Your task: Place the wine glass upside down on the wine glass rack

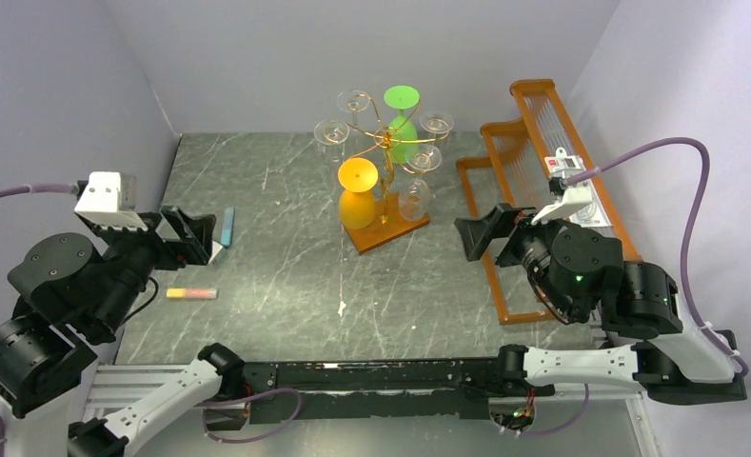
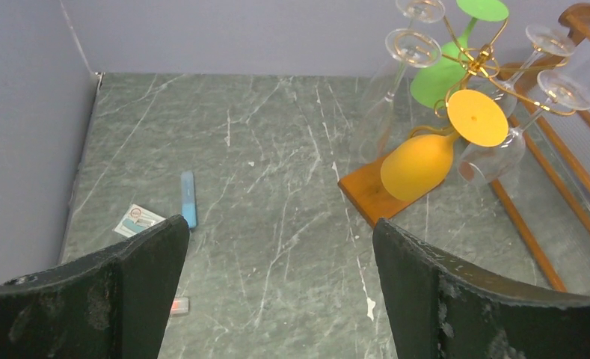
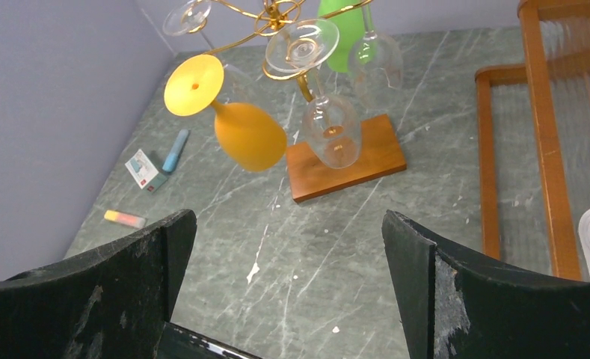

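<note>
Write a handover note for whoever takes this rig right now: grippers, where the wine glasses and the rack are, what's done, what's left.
Left gripper: open, empty, over the table's left side.
Right gripper: open, empty, beside the orange wooden shelf.
Wine glass rack: upright at back centre.
Done: orange wine glass, green wine glass and four clear wine glasses hang upside down on it.
Left: no loose glass in view, so probably nothing.
</note>
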Robot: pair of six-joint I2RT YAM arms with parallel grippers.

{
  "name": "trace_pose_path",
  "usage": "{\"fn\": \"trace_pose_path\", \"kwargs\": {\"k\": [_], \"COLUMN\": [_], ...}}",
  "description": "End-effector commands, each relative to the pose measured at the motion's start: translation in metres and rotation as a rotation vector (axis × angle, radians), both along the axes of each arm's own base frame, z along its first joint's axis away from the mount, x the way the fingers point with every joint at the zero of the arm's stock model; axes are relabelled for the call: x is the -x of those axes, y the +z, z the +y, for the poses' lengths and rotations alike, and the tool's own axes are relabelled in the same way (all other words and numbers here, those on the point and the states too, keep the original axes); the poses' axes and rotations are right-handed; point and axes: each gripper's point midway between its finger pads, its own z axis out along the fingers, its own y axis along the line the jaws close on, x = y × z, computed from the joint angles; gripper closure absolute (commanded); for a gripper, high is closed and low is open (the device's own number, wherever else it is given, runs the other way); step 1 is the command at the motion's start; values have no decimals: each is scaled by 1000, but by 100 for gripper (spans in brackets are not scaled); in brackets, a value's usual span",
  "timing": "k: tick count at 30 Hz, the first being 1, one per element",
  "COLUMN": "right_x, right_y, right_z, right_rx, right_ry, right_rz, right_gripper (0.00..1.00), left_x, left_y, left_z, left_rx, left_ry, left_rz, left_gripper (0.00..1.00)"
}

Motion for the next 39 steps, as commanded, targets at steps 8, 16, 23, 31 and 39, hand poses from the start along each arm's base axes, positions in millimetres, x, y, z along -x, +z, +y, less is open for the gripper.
{"fn": "trace_pose_path", "kwargs": {"k": [8, 16, 23, 31, 39], "right_x": [0, 1, 3, 5, 5], "right_y": [10, 5, 3, -1, -3], "right_z": [1, 2, 2, 2, 6], "right_rx": [-40, -48, -59, -66, -62], "right_ry": [14, 21, 35, 45, 55], "right_rz": [-29, -26, -27, -16, -14], "right_gripper": [0, 0, 0, 0, 0], "left_x": [-6, -8, -7, -6, -6], "left_y": [-12, -15, -15, -12, -13], "left_z": [-12, -15, -14, -15, -15], "left_rx": [-18, -21, -10, 0, 4], "left_ry": [-48, -53, -53, -61, -62], "left_rz": [-4, 5, 0, -15, -17], "left_gripper": [4, 3, 4, 4, 4]}}
